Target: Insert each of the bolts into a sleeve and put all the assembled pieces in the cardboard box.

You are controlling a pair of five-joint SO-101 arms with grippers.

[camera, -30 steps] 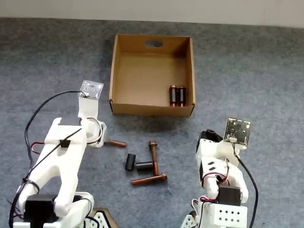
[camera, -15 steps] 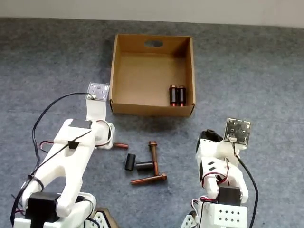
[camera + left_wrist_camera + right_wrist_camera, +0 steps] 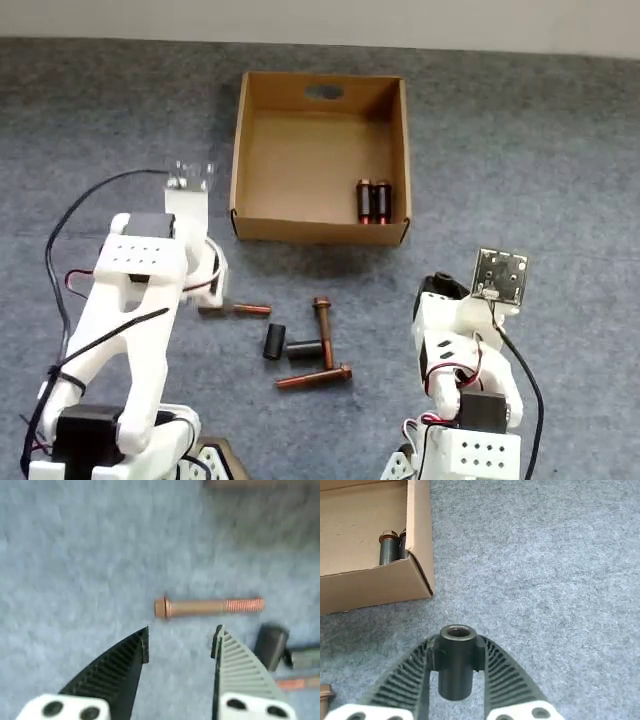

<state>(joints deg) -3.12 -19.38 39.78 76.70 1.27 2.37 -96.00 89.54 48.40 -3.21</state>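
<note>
Status from my remote desk: left gripper (image 3: 180, 632) has its jaws spread wide w/ nothing in them, hanging right over a copper-coloured metal bolt (image 3: 210, 606) that lies flat on the grey carpet (image 3: 75, 555). That bolt sits just past the fingertips, not touching either one afaict.

Right gripper (image 3: 455, 647) is clamped on a short dark cylindrical metal sleeve (image 3: 455, 666), open bore end facing the cam. It's held above the carpet near a corner of the open brown cardboard box (image 3: 370, 585).

The box has two assembled bolt+sleeve pieces (image 3: 373, 202) lying side by side in the corner nearest the right arm.

On the carpet btw the arms in the high view:
- a black sleeve (image 3: 273, 341) by itself
- another dark sleeve (image 3: 303, 351) touching a second copper bolt (image 3: 322, 325)
- a third copper bolt (image 3: 313, 378) just below those, closer to the arm bases

The bolt under the left gripper lies just beside that bunch, on the left arm's side.
</note>
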